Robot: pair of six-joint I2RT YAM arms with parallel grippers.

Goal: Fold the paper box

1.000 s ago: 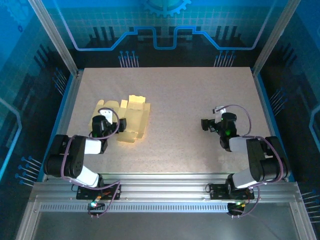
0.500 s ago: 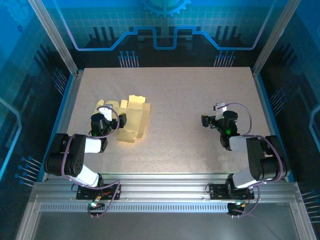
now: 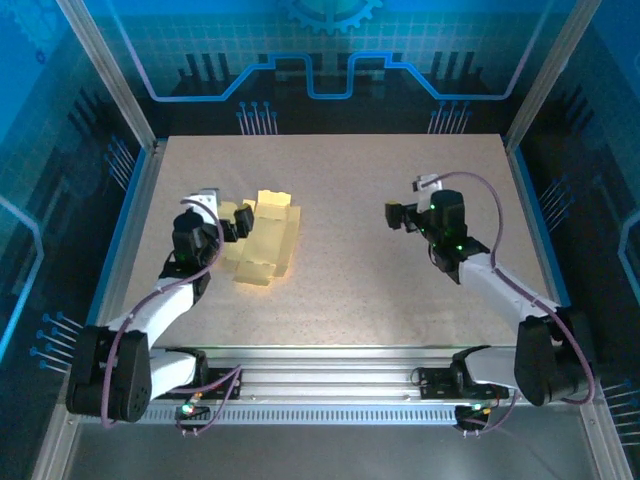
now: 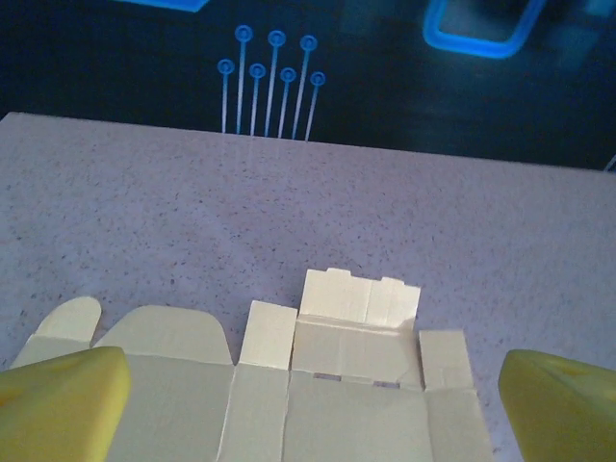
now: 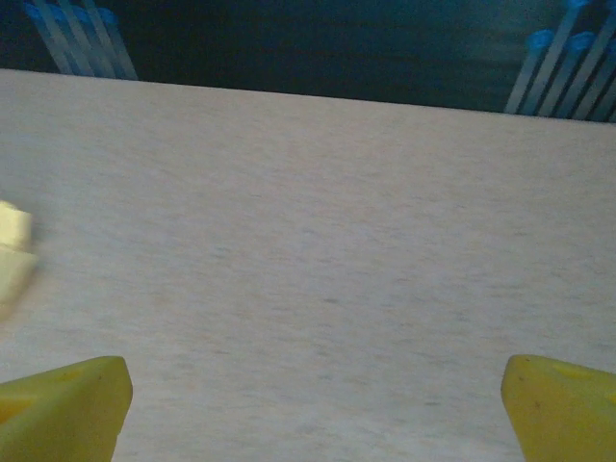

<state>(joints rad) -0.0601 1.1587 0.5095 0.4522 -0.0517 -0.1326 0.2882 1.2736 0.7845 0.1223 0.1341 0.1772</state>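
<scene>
box place: the box (image 3: 265,240) lies flat on the left half of the desk (image 3: 380,300), far of the left arm's base.
box look: pale yellow die-cut blank, unfolded, with creased panels, rounded flaps at its left and a small notched tab on one edge.
long axis: the main strip runs near to far, a little tilted; side flaps reach left.
left end effector (image 3: 232,222): jaws wide apart, holding nothing, poised over the blank's left part.
right end effector (image 3: 392,215): jaws wide apart, empty, over bare desk well right of the box.
nearer arm: the left, clearly.
next move, by my judgement: the left lowers onto a flap; the right must cross leftward to help.
</scene>
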